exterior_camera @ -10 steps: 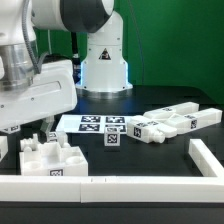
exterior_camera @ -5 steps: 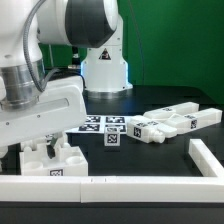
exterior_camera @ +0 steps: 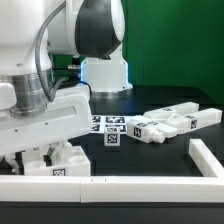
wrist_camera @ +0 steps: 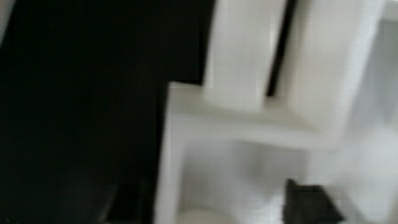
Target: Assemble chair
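Observation:
A chunky white chair block with a tag on its front stands at the exterior view's lower left. My gripper is low over it, its fingers down among the block's raised parts. In the wrist view the white block fills the right of the frame, blurred and very close. My gripper is open, with a dark fingertip on either side of the white part. More chair parts, white slabs and pegs with tags, lie at the exterior view's right. A small tagged cube sits in the middle.
The marker board lies flat behind the cube. A low white rail runs along the front and turns up the exterior view's right side. The white domed robot base stands at the back.
The arm has come down and toward the camera over the white block at the lower left. The fingers now reach in around the block. The other parts have not moved.

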You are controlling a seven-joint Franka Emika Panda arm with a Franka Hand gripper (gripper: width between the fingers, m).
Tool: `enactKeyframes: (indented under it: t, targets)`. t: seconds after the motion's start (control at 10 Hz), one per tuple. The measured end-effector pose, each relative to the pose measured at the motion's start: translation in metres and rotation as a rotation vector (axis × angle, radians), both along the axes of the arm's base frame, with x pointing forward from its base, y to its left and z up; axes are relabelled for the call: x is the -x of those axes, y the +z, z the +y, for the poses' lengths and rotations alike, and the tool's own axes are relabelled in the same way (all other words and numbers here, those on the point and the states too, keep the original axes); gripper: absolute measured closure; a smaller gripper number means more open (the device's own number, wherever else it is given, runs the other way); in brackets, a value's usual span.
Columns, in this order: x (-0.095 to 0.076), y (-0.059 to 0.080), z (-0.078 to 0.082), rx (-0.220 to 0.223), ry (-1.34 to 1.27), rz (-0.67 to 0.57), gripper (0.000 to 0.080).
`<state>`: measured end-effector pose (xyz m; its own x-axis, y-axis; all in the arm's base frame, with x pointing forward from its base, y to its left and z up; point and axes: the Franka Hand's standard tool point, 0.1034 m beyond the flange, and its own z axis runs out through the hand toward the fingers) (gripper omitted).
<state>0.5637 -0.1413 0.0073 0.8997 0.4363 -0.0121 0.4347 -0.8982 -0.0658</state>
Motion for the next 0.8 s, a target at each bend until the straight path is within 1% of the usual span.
enactKeyframes:
  t: [0.2,0.3,0.4,0.6,0.7,0.8]
  targets:
    - [-0.001,0.0,0.003,-0.001,-0.005,0.0,0.0724]
    - [-0.006,-0.001,0.017,0.002,-0.101,-0.015,0.0724]
    - [-0.013,0.0,0.04,-0.008,-0.143,-0.018,0.0771]
    - [-0.017,0.0,0.091,-0.034,-0.255,0.04,0.0771]
    - [-0.017,0.001,0.122,-0.037,-0.336,0.072,0.0771]
    - [-0.019,0.002,0.14,-0.028,-0.417,0.083,0.0771]
